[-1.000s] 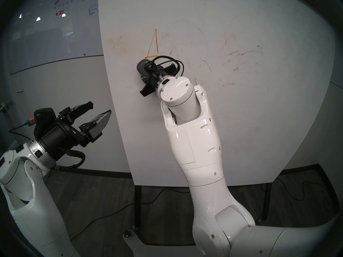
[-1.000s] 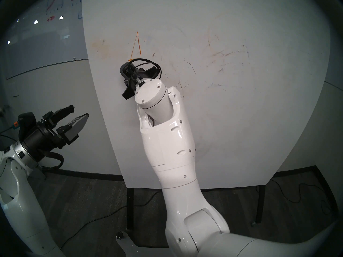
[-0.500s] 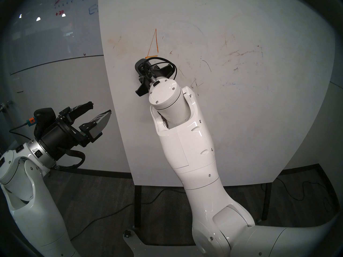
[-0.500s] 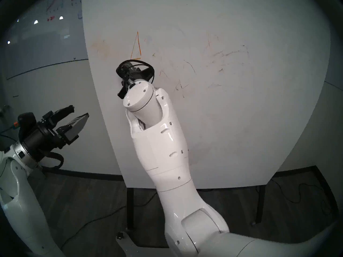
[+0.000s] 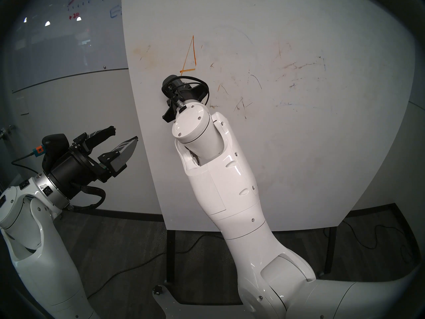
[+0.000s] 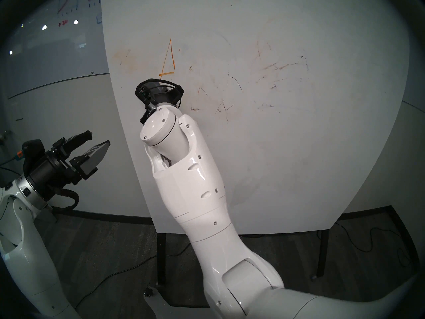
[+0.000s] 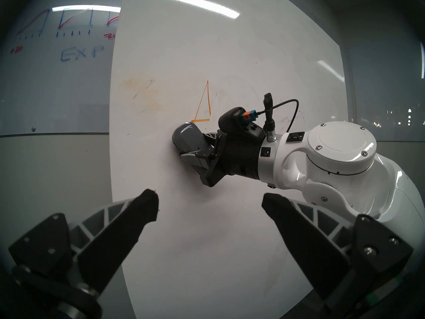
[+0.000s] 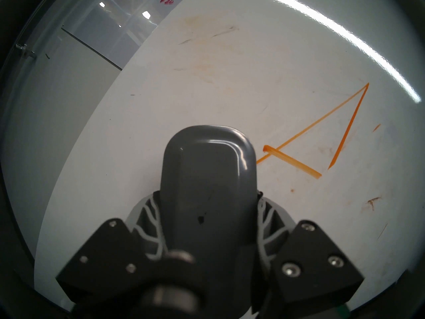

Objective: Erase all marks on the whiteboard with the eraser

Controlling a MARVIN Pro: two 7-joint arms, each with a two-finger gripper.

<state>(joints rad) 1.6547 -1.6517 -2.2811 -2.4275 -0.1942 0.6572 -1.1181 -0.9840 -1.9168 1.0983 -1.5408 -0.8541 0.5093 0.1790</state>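
The whiteboard [image 5: 299, 150] stands upright in front of me. An orange mark [image 5: 190, 53] [image 6: 169, 58] [image 7: 203, 104] [image 8: 322, 132], the peak and crossbar of a letter A, shows on its upper left part. My right gripper [image 7: 200, 155] [image 8: 207, 210] is shut on the dark grey eraser [image 7: 188, 139] [image 8: 207, 178]. The eraser lies pressed against the board just below and left of the crossbar. My left gripper [image 5: 124, 134] [image 7: 209, 196] hangs open and empty, just off the board's left edge.
Faint grey-brown scratches and smudges [image 5: 299, 66] spread over the board's right half. A glass wall board with red and blue graphs [image 5: 69, 24] hangs at the back left. Black legs [image 5: 170, 254] hold the board up, and cables [image 5: 138, 263] run across the dark floor.
My right arm has slid the eraser leftward along the board, just under the orange crossbar, uncovering more faint scratches to its right. The left arm has not moved.
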